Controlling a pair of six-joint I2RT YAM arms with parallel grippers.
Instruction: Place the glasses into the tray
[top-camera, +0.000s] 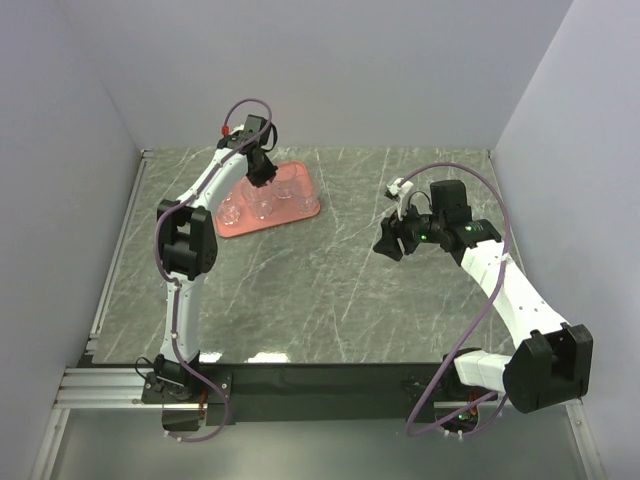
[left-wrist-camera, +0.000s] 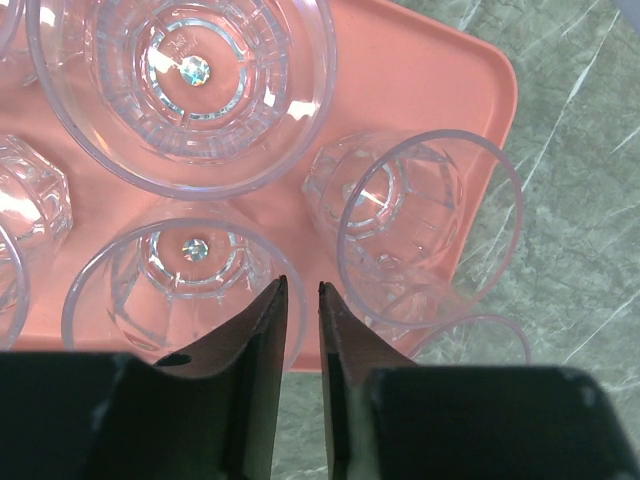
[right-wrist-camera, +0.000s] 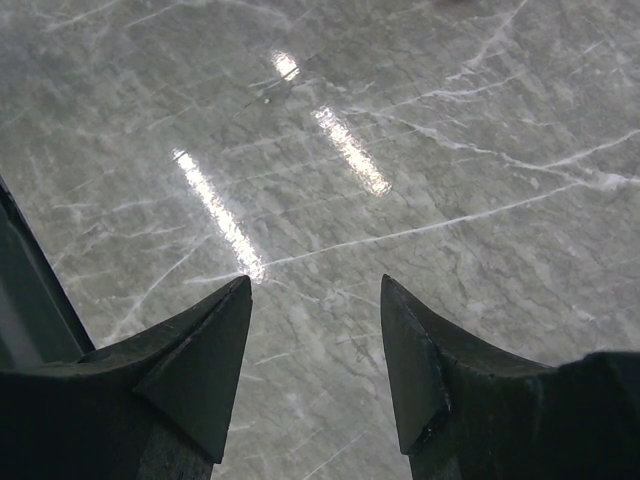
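Plain pale walls (top-camera: 330, 70) close in on three sides. The table (top-camera: 340, 290) is grey marble, white-veined — glossy, with streaks of light.

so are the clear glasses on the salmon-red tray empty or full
Empty: through the small clear round tumbler glasses on the flat salmon-red rectangular tray, their ribbed bottoms show plainly, with nothing inside.

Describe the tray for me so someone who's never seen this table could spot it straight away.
On the grey marbled table, look to the far left, beneath the left gripper. The tray is a flat salmon-red rectangle with rounded corners. It is the only coloured thing on the stone, and the clear glasses stand in it.
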